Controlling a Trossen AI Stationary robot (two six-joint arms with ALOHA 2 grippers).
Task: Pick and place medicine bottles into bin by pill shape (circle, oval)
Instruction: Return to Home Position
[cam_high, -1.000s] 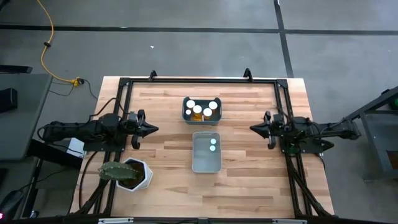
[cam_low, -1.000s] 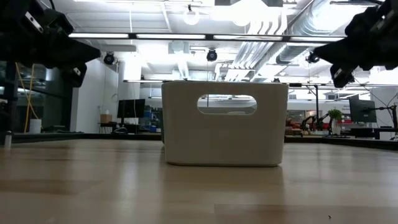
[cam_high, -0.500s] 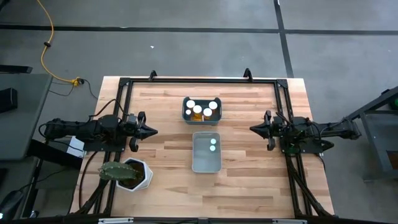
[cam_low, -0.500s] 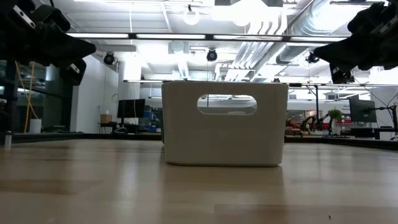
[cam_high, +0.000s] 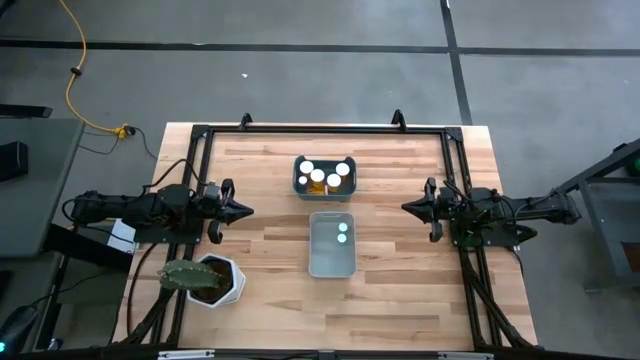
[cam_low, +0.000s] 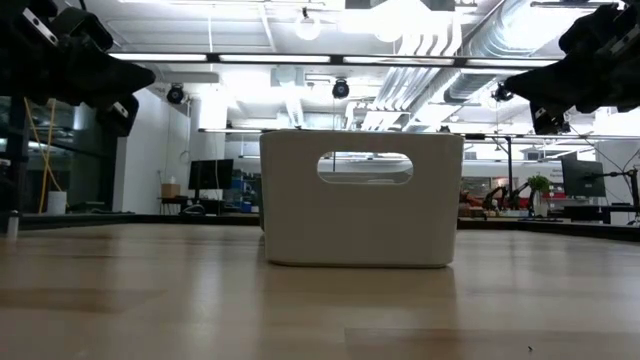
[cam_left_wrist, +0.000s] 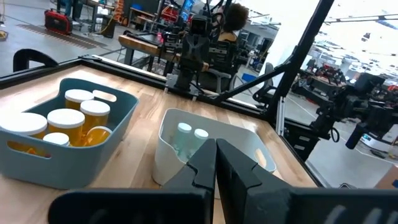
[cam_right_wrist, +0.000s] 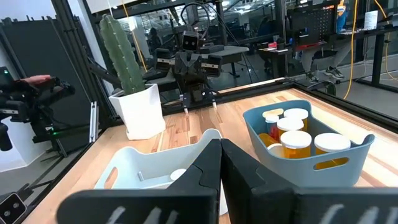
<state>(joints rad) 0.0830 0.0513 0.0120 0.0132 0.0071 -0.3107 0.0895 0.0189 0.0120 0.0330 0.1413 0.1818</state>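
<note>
1. The left gripper (cam_high: 246, 210) hangs over the left side of the light wooden table (cam_high: 400, 290). Its two dark fingers are pressed together and hold nothing.
2. The right gripper (cam_high: 407, 207) hangs over the right side. Its fingers are pressed together too, and it holds nothing.
3. The medicine bottles all sit in two bins between the grippers, well apart from both.
4. The blue plastic bin (cam_high: 325, 197) is farther back. It holds several orange bottles (cam_high: 318, 176) with round white caps, standing close together.
5. The pale gray plastic bin (cam_high: 325, 260) sits just in front of it. Two small bottles (cam_high: 343, 232) with pale green tops stand inside.
6. A white six-sided pot (cam_high: 228, 283) with a green cactus stands near the left arm.
</note>
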